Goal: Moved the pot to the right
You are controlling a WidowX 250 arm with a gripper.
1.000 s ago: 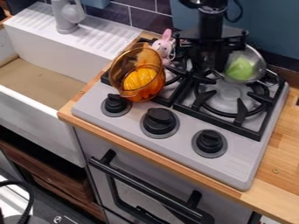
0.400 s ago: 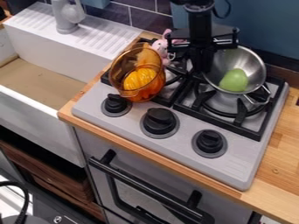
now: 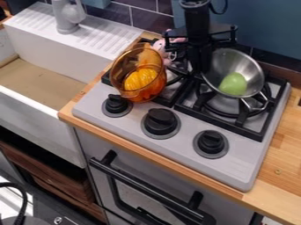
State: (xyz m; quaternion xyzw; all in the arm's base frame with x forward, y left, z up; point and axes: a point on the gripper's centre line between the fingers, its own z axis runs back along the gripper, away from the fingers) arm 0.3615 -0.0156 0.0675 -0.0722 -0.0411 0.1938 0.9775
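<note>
Spillage seemed likeliest: the metal pot point(image 3: 226, 63) leaned just beside the jaws of the gripper point(image 3: 201, 69), and more tilt could have rolled the green toy point(image 3: 233, 84) out. Whether they grasped the pot could not be told; a weak hold risked a drop.

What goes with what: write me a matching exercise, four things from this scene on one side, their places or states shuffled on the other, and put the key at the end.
Things:
1. Metal pot
2. Amber pot
3. Grey faucet
4. Black knobs

Places or states:
A. Holding a yellow-orange item
B. Spaced along the front of the stove
C. Holding a green item
D. Standing by the ribbed part of the white sink

Right pairs: 1-C, 2-A, 3-D, 4-B
</note>
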